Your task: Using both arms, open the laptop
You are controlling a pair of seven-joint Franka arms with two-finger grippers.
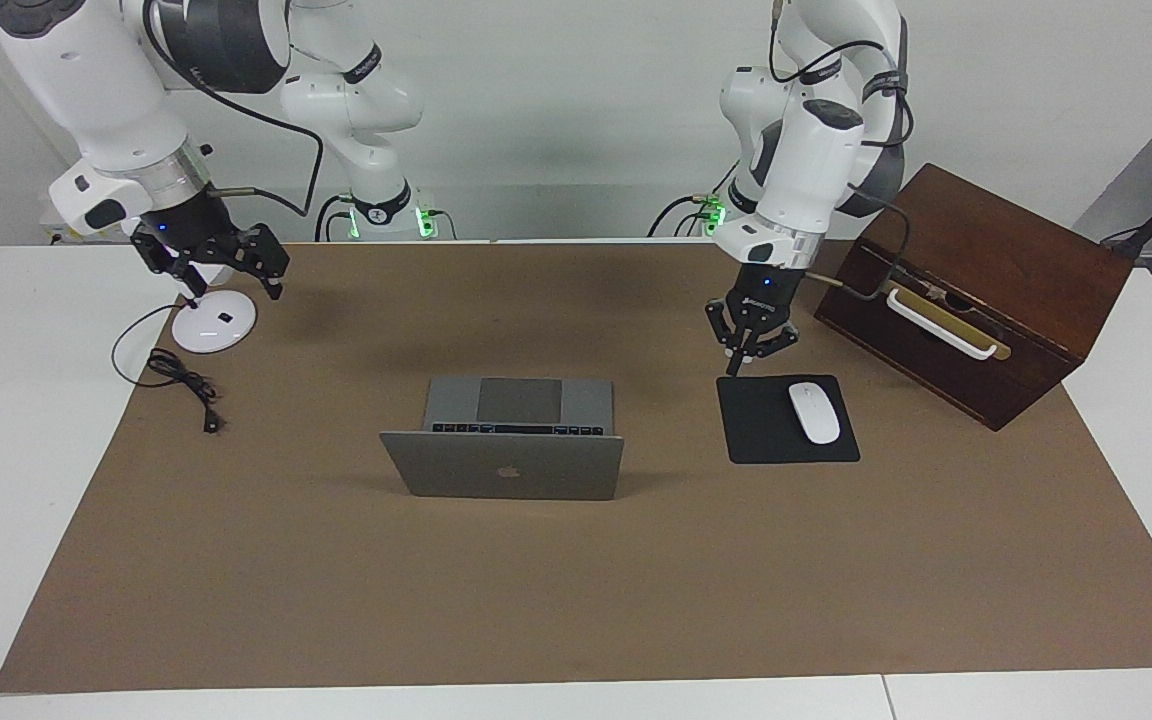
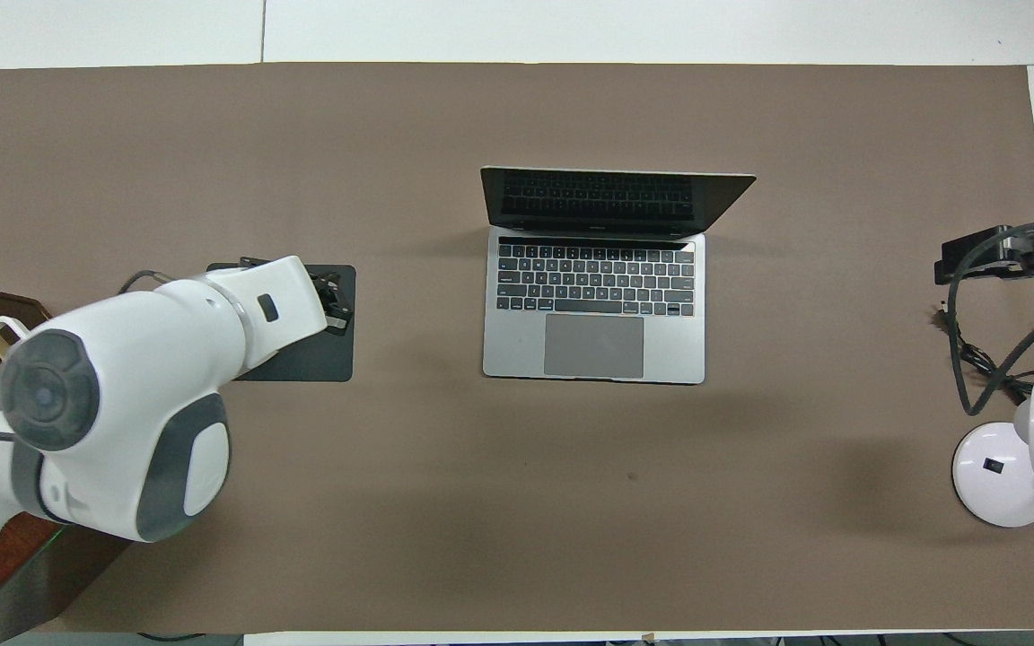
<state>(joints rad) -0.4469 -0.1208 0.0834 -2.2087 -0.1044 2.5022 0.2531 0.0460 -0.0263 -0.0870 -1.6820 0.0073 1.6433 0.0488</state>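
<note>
The silver-grey laptop (image 1: 506, 470) stands open in the middle of the brown mat, with its lid upright and the apple logo turned away from the robots. Its dark keyboard and grey trackpad show in the overhead view (image 2: 593, 305). My left gripper (image 1: 744, 362) hangs some way above the edge of the black mouse pad (image 1: 771, 435) that is nearer to the robots, well clear of the laptop. It is partly hidden under its own arm in the overhead view (image 2: 335, 309). My right gripper (image 1: 231, 290) is open and empty, up beyond the white round lamp base (image 1: 214, 322). It also shows in the overhead view (image 2: 952, 260).
A white mouse (image 1: 814, 412) lies on the mouse pad. A dark wooden box (image 1: 986, 290) with a white handle stands at the left arm's end of the table. A black cable (image 1: 181, 380) lies coiled by the lamp base at the right arm's end.
</note>
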